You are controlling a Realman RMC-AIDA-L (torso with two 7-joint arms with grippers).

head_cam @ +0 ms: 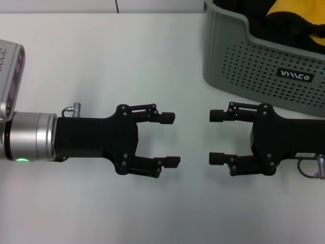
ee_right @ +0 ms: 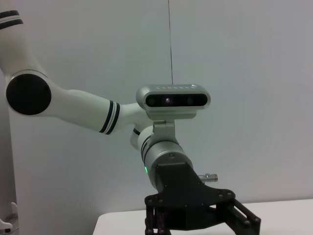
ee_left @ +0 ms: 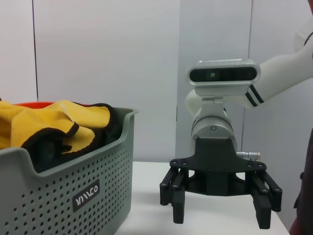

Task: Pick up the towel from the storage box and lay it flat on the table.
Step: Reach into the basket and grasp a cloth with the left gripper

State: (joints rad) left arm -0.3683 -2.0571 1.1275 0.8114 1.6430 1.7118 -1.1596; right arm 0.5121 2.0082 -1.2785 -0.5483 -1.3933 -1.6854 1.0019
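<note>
White counter (head_cam: pixel 101 56) stretches bare beneath both arms, and nothing has been picked up yet. The left end effector (head_cam: pixel 170 140) and the right end effector (head_cam: pixel 216 137) hover low over it, facing each other tip to tip with a gap between them, each with its fingers spread apart and holding nothing. The storage box (head_cam: pixel 254 61) sits at the far right of the counter, just beyond the right end effector. A yellow cloth (ee_left: pixel 54 120) with black edging is heaped on top inside it; beneath and beside it there is dark material (head_cam: pixel 254 18) that may be the green towel, though I cannot tell for certain from here. So the job looks to be at its very start, before the reach. The next move calls for an arm, probably the right one being nearest, to rise over the box rim, come down past the yellow cloth, and pinch only the dark towel.
</note>
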